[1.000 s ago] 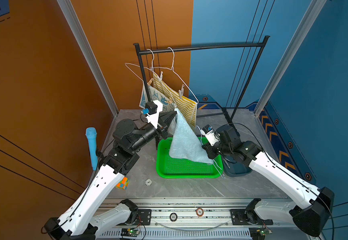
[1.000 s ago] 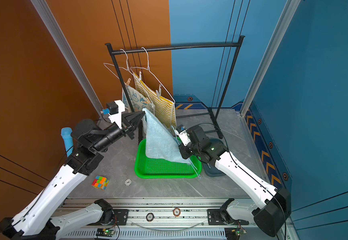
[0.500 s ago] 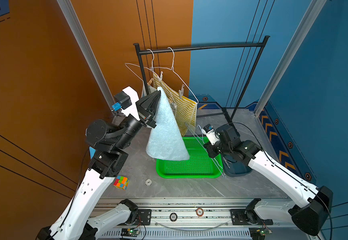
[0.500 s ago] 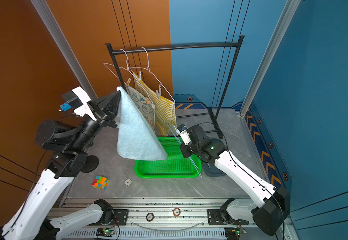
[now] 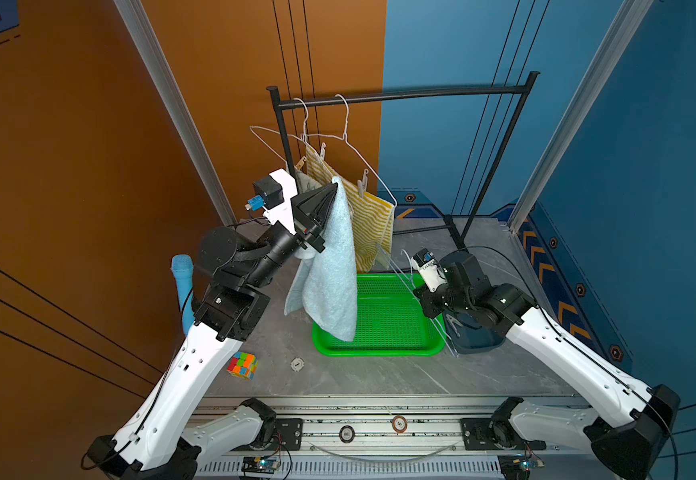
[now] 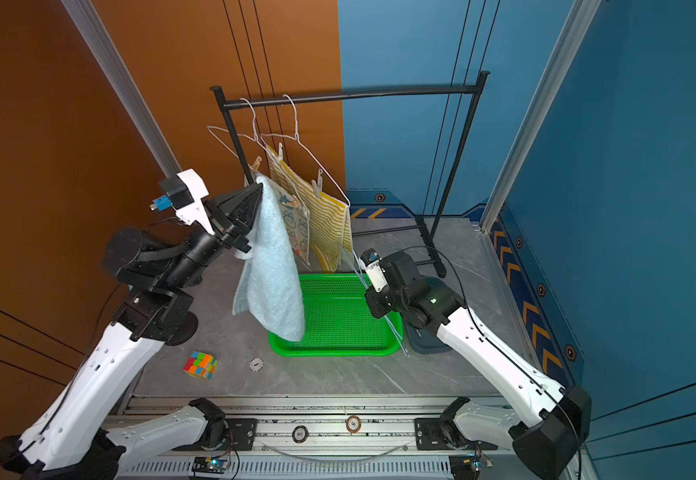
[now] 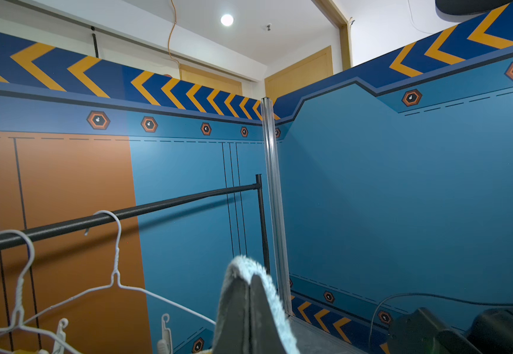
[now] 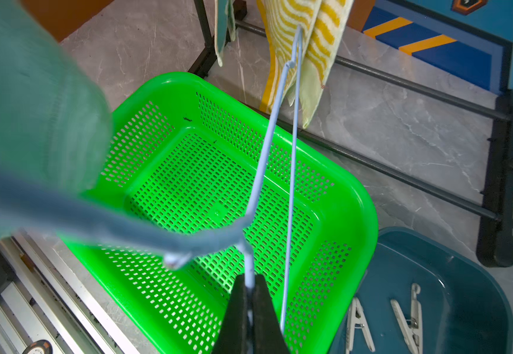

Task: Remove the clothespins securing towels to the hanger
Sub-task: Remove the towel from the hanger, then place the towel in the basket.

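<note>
We see even, fairly bright light in both top views, with only soft shadows on the bench (image 5: pixel 379 374) around the green basket (image 5: pixel 379 351). In the left wrist view 1 round ceiling lamp (image 7: pixel 227 20) glares white. In the right wrist view the pale blue-green towel (image 8: pixel 34 101) is smeared, out of focus.

- Pale blue-green terry towel (image 5: pixel 333 270): hangs limp, top fold pinched in left pincer (image 5: pixel 335 185).
- Yellow-and-white wavy striped towel (image 5: pixel 373 220): clipped to white wire hanger (image 7: pixel 116 254) by 2 pale spring clothespins (image 5: pixel 362 183).
- Cream bunny-print towel (image 6: pixel 296 226): 2 tan clothespins (image 6: pixel 294 202) on it.
- Bare wire hanger (image 8: pixel 267 144): clamped in right pincer (image 8: pixel 250 291).
- 2 loose clothespins (image 8: pixel 360 325): flat in dark blue tray (image 8: pixel 479 275).
</note>
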`<state>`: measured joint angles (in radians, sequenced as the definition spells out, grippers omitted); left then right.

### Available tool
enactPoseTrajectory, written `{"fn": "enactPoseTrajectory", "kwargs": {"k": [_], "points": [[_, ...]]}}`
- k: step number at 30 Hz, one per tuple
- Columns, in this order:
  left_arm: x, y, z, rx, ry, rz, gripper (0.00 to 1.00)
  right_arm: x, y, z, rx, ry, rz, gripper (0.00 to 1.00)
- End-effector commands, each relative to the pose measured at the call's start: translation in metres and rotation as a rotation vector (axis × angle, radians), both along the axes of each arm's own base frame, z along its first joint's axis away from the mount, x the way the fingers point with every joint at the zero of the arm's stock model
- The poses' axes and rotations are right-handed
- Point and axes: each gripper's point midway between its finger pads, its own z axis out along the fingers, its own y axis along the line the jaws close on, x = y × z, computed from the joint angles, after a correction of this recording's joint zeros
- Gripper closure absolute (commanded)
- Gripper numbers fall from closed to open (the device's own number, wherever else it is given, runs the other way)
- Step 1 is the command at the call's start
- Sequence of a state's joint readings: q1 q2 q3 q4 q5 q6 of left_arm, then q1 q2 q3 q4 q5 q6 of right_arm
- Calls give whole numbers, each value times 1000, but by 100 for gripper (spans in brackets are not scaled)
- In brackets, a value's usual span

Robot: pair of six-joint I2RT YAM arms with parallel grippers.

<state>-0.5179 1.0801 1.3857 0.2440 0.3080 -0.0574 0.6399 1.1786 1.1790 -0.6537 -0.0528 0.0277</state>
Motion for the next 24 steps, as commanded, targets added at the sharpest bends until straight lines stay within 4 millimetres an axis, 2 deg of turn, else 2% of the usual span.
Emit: {"fn": "enactPoseTrajectory", "kwargs": {"k": [1, 8, 13, 16, 17, 19, 24], "points": [[-12, -13, -7, 2, 1, -82, 100, -3, -20, 15, -15, -36, -69, 100], [-15, -46, -53, 49, 104, -184, 100, -6, -39, 30, -38, -78, -112, 100], [-8, -69, -101, 89, 216, -214, 100, -3, -51, 36, -51, -100, -154, 100], [7, -68, -140, 104, 309, -151, 100, -3, -53, 36, -51, -100, -162, 100], [14, -68, -163, 121, 353, -122, 100, -2, -53, 36, -51, -97, -163, 100], [24, -62, -196, 137, 421, -60, 100, -2, -53, 36, -49, -98, -162, 100], [42, -34, -287, 183, 617, 99, 100, -2, -55, 35, -54, -98, -167, 100]]}}
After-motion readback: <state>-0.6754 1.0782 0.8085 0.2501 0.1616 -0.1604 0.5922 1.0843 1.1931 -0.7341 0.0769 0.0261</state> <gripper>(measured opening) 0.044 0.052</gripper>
